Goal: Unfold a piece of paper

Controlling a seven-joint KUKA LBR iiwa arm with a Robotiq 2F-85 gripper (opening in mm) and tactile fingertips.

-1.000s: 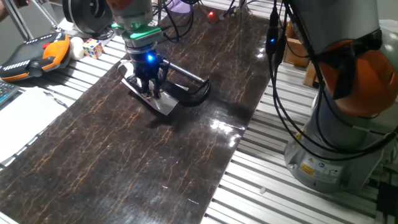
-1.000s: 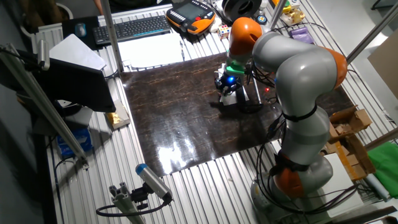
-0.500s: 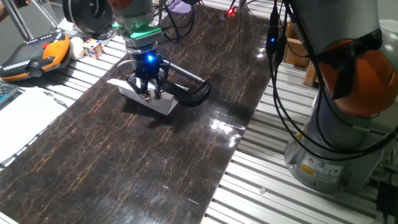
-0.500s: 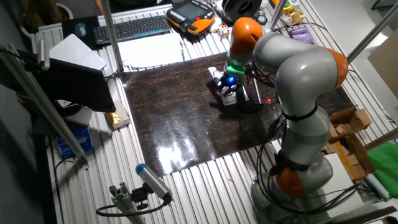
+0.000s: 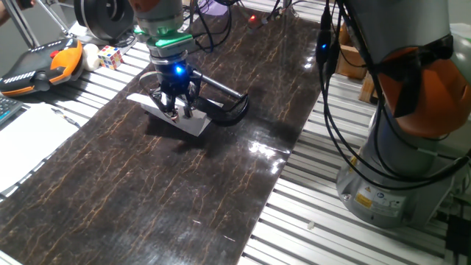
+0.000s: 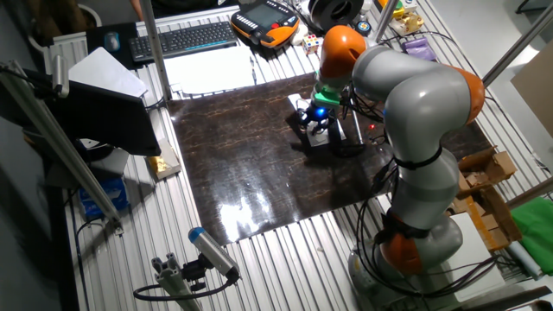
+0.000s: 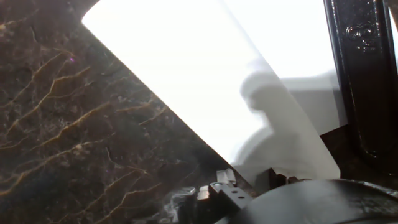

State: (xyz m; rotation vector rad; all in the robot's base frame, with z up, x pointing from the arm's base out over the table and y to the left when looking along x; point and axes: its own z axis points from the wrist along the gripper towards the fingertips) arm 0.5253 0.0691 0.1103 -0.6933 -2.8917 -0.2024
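The piece of paper (image 5: 193, 124) is a white sheet on the dark marbled mat (image 5: 184, 191), directly under my gripper (image 5: 176, 110). The gripper is part open at the upper flap, which is raised and stretches left to a free corner, while the lower half lies flat on the mat. In the other fixed view the paper (image 6: 319, 139) shows as small white edges around the gripper (image 6: 315, 128). In the hand view the bright sheet (image 7: 205, 68) runs down to the gripper (image 7: 249, 179) at the bottom edge.
A black curved band (image 5: 234, 110) lies just right of the paper, also in the hand view (image 7: 364, 81). A Rubik's cube (image 5: 110, 56), an orange device (image 5: 44, 66), a larger white sheet (image 5: 29, 136) and a keyboard (image 6: 186, 39) sit beside the mat.
The gripper has opened wider and the upper flap has spread further left; the flap's free corner now sticks out left of the gripper. Little change over the last half second.
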